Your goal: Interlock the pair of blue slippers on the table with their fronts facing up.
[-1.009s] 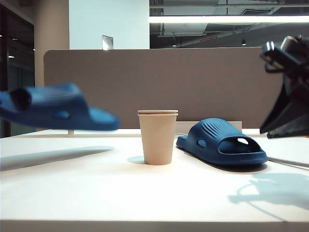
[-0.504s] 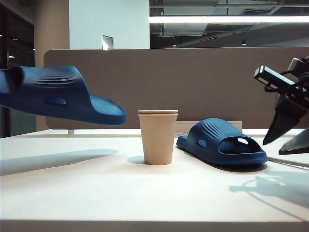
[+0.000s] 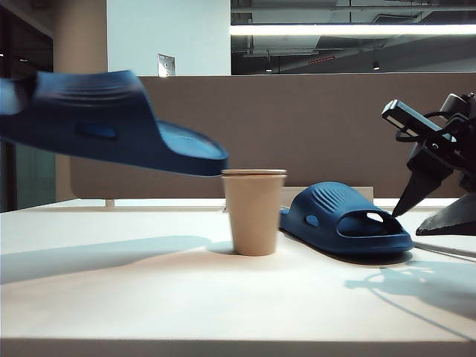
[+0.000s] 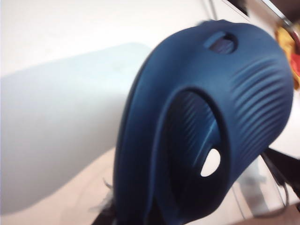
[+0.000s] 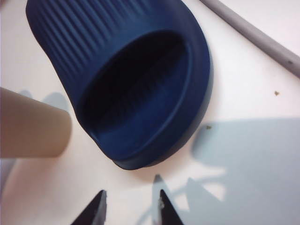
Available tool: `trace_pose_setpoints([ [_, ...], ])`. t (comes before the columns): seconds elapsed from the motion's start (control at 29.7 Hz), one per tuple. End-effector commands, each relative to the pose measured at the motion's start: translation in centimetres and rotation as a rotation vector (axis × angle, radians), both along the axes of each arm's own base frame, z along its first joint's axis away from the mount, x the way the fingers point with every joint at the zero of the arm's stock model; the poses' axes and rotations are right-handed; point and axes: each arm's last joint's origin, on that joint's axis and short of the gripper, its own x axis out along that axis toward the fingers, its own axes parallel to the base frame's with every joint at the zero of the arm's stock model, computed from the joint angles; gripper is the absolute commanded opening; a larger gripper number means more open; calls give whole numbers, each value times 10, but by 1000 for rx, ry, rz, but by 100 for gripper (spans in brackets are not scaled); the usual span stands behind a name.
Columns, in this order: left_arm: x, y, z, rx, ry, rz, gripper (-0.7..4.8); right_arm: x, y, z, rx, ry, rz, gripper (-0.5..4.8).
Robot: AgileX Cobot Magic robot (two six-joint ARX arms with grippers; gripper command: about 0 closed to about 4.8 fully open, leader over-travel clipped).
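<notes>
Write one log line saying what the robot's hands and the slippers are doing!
left gripper: shut on lifted slipper, out of view | right gripper: open, near resting slipper | cup: upright on table

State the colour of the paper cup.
Plain tan paper cup, clearest in the exterior view.

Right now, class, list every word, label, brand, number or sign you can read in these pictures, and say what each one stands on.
None can be read.
Held slipper, in the left pincer: ribs and holes only, no brand.
Slipper on the table: no marking shows.
Paper cup: plain.
Small plate above the divider panel: too small to read.
Red sign near the ceiling: too small and blurred.
Right pincer: no label.
</notes>
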Motion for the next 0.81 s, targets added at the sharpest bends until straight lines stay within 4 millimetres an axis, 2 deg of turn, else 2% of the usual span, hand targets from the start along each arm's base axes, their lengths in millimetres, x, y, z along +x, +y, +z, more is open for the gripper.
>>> trace_pose_setpoints([
  [0.03, -3, -3, 5, -14, -50, -62, -6, 2, 1, 4, 52, -21, -25, 146],
  [0.3, -8, -1, 5, 66, -57, -19, -6, 5, 2, 0, 92, 9, -56, 177],
  [0.81, -15, -2, 17, 73, -106, -23, -6, 18, 9, -17, 197, 51, -99, 181],
])
